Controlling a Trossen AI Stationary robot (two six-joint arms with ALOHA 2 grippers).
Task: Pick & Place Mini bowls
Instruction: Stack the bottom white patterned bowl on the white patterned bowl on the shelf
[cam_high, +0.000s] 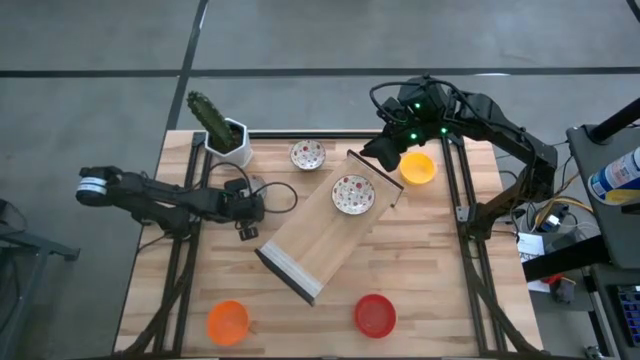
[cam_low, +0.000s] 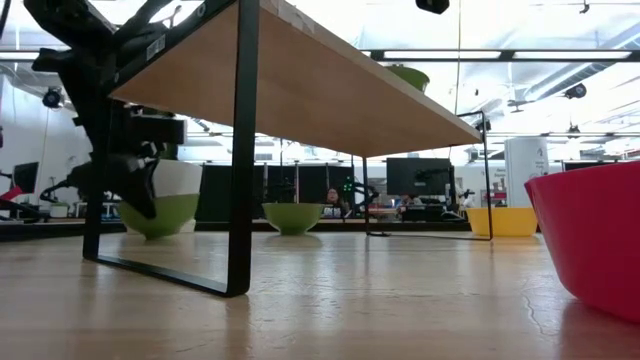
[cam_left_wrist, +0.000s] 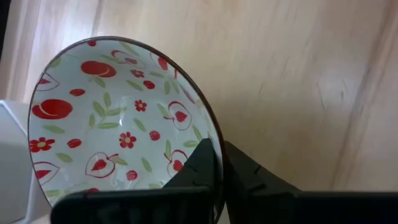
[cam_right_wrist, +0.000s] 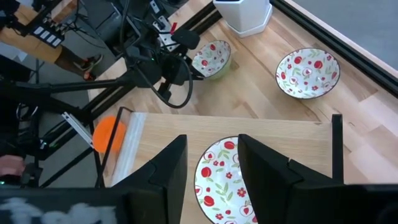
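My left gripper (cam_left_wrist: 217, 152) is shut on a white mini bowl with a red fruit and flower pattern (cam_left_wrist: 118, 124), at the table's left middle (cam_right_wrist: 211, 57); my arm hides the bowl in the high view. My right gripper (cam_right_wrist: 211, 165) hangs open above a second patterned bowl (cam_high: 353, 193), which stands on a raised wooden board (cam_high: 320, 245); its fingers touch nothing. A third patterned bowl (cam_high: 307, 154) sits on the table by the far edge. The yellow bowl (cam_high: 417, 167) rests far right, the orange (cam_high: 228, 321) and red (cam_high: 375, 314) ones near the near edge. My left gripper pinches the patterned bowl's rim (cam_left_wrist: 208, 127), one finger inside the bowl and one outside. The fingers come steeply down from the table's left. In the right wrist view the bowl (cam_right_wrist: 211, 57) is tilted with its inside showing; whether its foot touches the table I cannot tell.
The white square pot with the green cactus (cam_high: 225, 130) stands at the far left corner. The board rests on thin black metal legs (cam_low: 243, 150) and lies slantwise across the table's middle. Black frame rails run along both table sides. Bare wood lies between the orange and red bowls.
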